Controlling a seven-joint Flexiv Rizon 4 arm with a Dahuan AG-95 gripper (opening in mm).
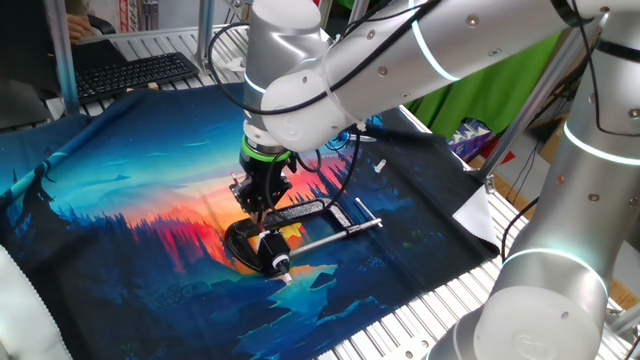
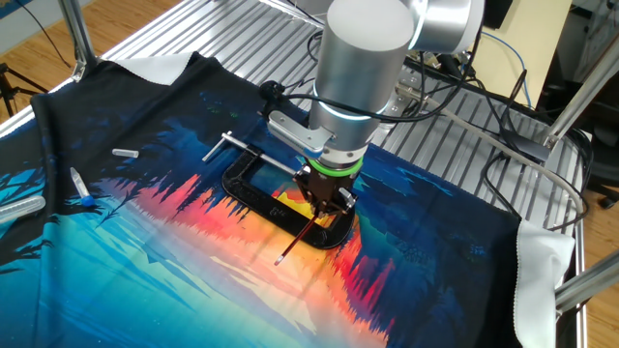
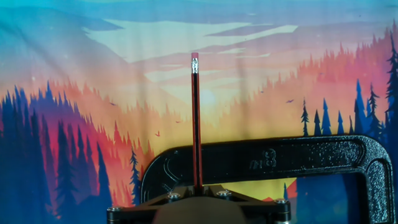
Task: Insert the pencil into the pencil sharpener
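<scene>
My gripper [image 2: 324, 201] is shut on the pencil [image 2: 296, 238], a thin dark stick. The pencil slants down from the fingers to a pale end just above the cloth. In the hand view the pencil [image 3: 196, 124] runs straight away from my gripper [image 3: 198, 190], across the clamp's frame, with its eraser end far out over the cloth. My gripper [image 1: 262, 205] hangs low over the clamp. A small yellow-orange patch of the cloth's print shows inside the clamp's opening just beside the fingers. The fingertips are mostly hidden behind the hand.
A large black C-clamp [image 2: 253, 193] with a silver screw rod [image 1: 340, 234] lies on the printed cloth [image 2: 145, 280]; it also shows in the hand view [image 3: 273, 155]. Small white pens [image 2: 79, 186] lie at the cloth's left. A keyboard [image 1: 140, 72] sits at the back.
</scene>
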